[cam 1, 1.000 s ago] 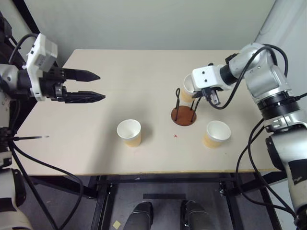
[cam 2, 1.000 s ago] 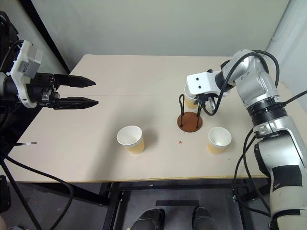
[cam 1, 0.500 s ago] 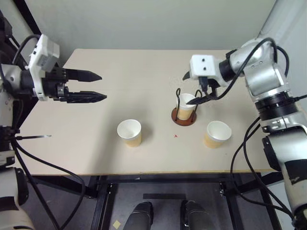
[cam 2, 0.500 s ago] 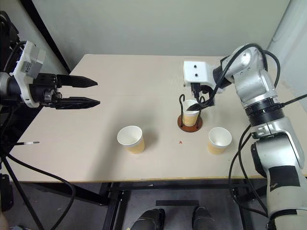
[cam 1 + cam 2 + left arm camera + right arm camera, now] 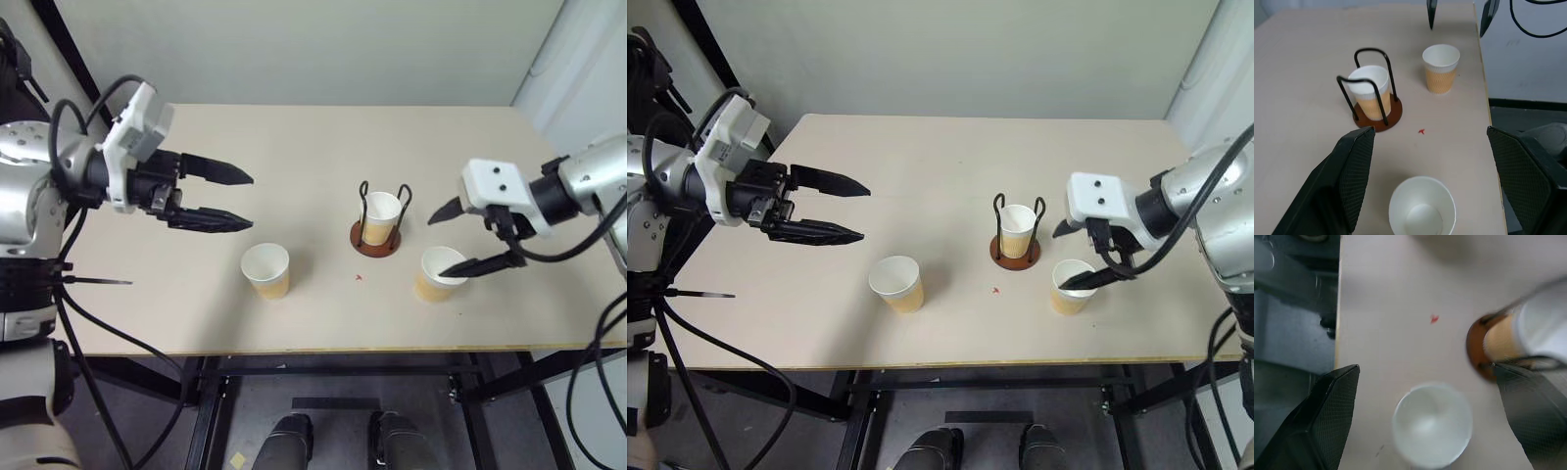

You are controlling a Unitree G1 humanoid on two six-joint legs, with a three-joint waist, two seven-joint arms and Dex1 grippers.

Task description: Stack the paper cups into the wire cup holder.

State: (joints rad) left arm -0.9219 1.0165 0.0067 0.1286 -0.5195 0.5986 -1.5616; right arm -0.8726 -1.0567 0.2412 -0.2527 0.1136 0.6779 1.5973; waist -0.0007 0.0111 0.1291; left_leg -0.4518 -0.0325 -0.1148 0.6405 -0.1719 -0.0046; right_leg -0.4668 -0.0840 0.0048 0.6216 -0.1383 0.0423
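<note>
Standing inside the wire cup holder [image 5: 377, 238], tapered paper cup [image 5: 380, 216]; both end effectors open.

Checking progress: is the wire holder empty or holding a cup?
Holding one cup, upright between the wire holder's two loops.

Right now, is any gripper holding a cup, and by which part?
No. The left gripper and right gripper are both open and empty; one paper cup stands in the wire cup holder.
</note>
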